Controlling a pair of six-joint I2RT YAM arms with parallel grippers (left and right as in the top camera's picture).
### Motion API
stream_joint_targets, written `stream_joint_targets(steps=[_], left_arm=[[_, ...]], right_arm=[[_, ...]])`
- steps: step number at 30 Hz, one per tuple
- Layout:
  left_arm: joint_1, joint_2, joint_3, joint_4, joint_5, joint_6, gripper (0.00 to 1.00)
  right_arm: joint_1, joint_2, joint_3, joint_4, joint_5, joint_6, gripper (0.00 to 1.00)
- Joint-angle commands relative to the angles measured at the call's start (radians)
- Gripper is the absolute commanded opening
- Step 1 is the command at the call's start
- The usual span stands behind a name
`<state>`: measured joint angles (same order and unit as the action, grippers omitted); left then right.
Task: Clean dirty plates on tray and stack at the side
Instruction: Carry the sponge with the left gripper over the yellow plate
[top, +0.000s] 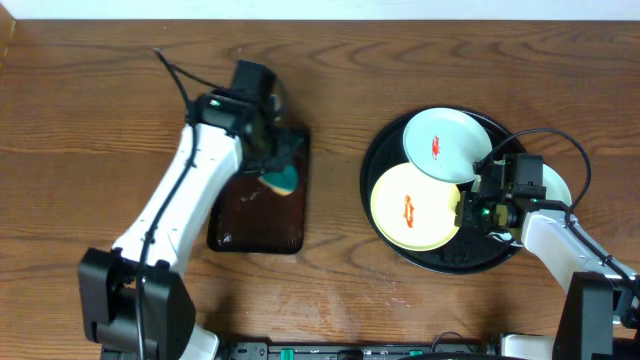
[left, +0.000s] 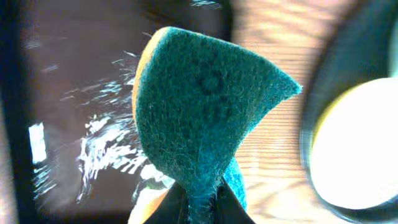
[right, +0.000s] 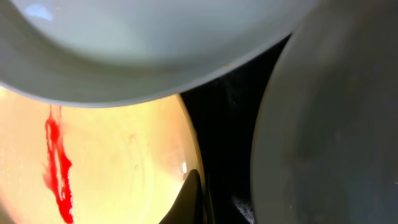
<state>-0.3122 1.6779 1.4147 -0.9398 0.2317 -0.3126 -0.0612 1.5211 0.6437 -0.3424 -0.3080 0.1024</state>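
At three o'clock on the yellow plate (top: 412, 208), inside the tray (top: 450, 262), I cannot tell whether my right gripper (top: 470, 208) grips; lifting could drag the overlapping mint plate (top: 445, 145). My left gripper (left: 202, 202) pinches the sponge (left: 205, 118).

Rough fibrous sponge (left: 205, 118), glossy black tray (top: 440, 260), smooth shiny plates (top: 455, 135), grained wooden table (top: 100, 100)

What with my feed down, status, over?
Left gripper shut on green-and-yellow sponge over rectangular dark-brown tray. Right gripper at rim of pale yellow round plate, state unclear. Smeared mint-white round plate overlaps it.
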Motion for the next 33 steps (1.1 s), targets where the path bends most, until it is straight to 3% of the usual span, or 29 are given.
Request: stream_joint_targets(steps=[1, 4, 6, 8, 14, 19, 25, 33], left_arm=[[-0.087, -0.001, 0.018, 0.061, 0.083, -0.057, 0.07], [-0.167, 0.016, 0.013, 0.133, 0.082, -0.098, 0.07], [-0.207, 0.027, 0.013, 0.168, 0.082, -0.117, 0.07], [-0.235, 0.028, 0.013, 0.2, 0.081, -0.133, 0.08], [-0.266, 0.028, 0.013, 0.243, 0.079, -0.184, 0.07], [-0.298, 0.028, 0.013, 0.261, 0.079, -0.187, 0.07], [-0.373, 0.061, 0.013, 0.303, 0.075, -0.213, 0.07], [-0.459, 0.256, 0.013, 0.399, 0.127, -0.393, 0.08]], right_arm=[[0.011, 0.004, -0.014, 0.019, -0.087, 0.001, 0.01], [0.011, 0.004, -0.014, 0.05, -0.086, 0.002, 0.03], [0.011, 0.004, -0.014, 0.071, -0.085, 0.002, 0.25], [0.011, 0.004, -0.014, 0.076, -0.085, 0.002, 0.33], [0.011, 0.005, -0.015, 0.093, -0.042, 0.001, 0.2], [0.011, 0.026, -0.016, 0.095, -0.037, 0.002, 0.01], [0.011, 0.056, -0.017, 0.079, -0.063, 0.02, 0.01], [0.012, 0.056, -0.017, 0.073, -0.063, 0.02, 0.01]])
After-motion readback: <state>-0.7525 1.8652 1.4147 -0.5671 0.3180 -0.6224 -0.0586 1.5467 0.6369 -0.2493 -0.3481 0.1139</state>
